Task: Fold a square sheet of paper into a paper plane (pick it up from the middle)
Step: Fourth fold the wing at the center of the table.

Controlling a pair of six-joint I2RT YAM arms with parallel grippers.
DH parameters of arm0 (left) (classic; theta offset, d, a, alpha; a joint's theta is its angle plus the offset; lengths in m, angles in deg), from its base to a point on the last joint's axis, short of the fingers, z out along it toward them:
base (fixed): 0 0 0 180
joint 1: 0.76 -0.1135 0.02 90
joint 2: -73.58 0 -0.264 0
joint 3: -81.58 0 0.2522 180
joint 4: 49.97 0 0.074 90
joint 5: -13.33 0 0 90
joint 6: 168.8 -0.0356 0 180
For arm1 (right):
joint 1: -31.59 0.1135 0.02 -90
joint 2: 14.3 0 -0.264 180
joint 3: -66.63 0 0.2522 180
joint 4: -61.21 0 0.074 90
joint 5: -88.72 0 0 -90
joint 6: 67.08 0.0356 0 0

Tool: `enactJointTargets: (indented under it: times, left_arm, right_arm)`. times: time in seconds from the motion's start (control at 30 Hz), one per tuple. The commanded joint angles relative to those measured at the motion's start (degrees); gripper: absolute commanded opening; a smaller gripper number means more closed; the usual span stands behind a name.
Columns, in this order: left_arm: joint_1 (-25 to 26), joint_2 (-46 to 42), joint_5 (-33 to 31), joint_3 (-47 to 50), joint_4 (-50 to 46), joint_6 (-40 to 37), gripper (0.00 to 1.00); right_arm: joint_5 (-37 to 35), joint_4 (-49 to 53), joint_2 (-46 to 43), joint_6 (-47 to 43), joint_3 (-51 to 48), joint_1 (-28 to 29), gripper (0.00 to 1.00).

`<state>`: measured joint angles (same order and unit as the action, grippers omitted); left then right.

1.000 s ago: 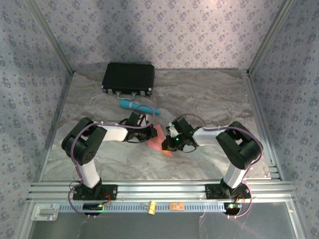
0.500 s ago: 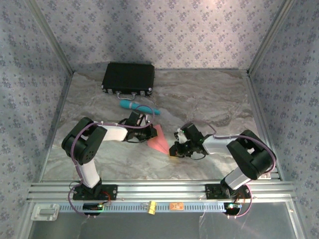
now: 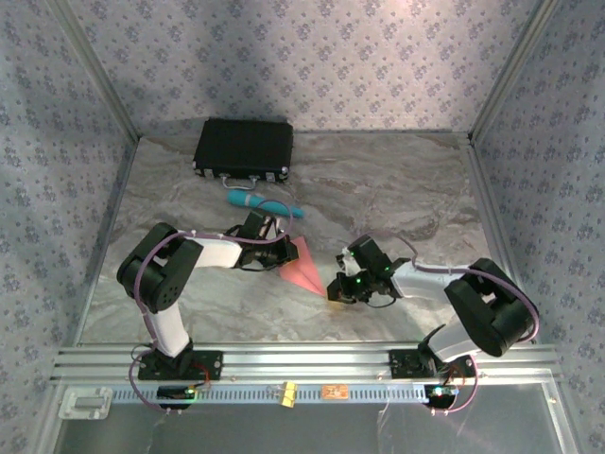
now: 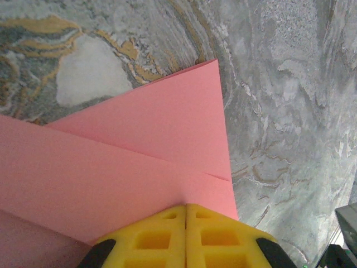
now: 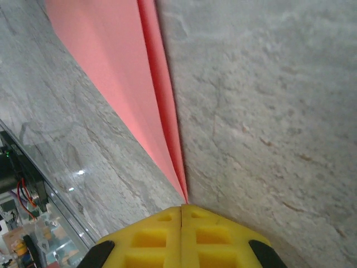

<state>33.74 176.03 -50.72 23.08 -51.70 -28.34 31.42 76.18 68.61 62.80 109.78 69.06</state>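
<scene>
The square sheet of paper is a folded salmon-pink wedge with layered flaps, the pointed shape of a paper plane, lying mid-table. My left gripper is shut on its wide left end; in the left wrist view the yellow fingertips meet over the pink paper. My right gripper is shut at the narrow near-right tip. In the right wrist view the paper tapers down into the seam of the closed yellow fingertips.
A black case sits at the back left, with a teal cylinder in front of it, just behind my left arm. An aluminium rail runs along the near edge. Metal frame posts and patterned walls enclose the marble table.
My right gripper has slid right and toward the near edge along the paper to its tip, uncovering the pink wedge. Its elbow swung right. The left arm stayed put.
</scene>
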Motion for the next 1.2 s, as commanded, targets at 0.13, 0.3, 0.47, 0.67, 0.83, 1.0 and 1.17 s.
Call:
enactJointTargets:
  times: [0.13, 0.3, 0.47, 0.67, 0.83, 1.0, 1.17]
  left_arm:
    - [-0.75, 2.22, -3.62, 0.69, -4.57, -0.40, 0.08]
    - [-0.66, 2.49, -3.45, 0.65, -4.27, -0.17, 0.08]
    - [-0.38, 2.67, -3.28, 0.30, -4.20, -0.09, 0.08]
    - [-0.39, 2.25, -3.24, -0.30, -5.20, -0.66, 0.08]
    - [0.22, 0.27, -3.36, -2.12, -6.71, -1.64, 0.08]
    - [0.72, -2.82, -4.22, -5.51, -8.90, -2.38, 0.13]
    - [2.85, -6.71, -6.62, -5.57, -9.48, -0.90, 0.15]
  right_arm:
    - [0.11, 1.99, 1.31, -0.33, 6.15, -0.12, 0.05]
    - [1.01, 0.94, 4.33, -0.75, 8.91, -0.12, 0.06]
    - [0.85, 1.65, 8.29, -1.82, 13.09, 0.52, 0.07]
    - [1.12, 2.59, 12.75, -1.80, 13.35, 1.34, 0.06]
    - [0.47, 3.15, 13.49, -1.82, 6.66, 0.35, 0.03]
    - [-0.07, 2.70, 13.02, -1.12, 5.33, -0.21, 0.01]
    - [-0.36, 2.95, 12.91, -1.08, 5.43, -0.32, 0.01]
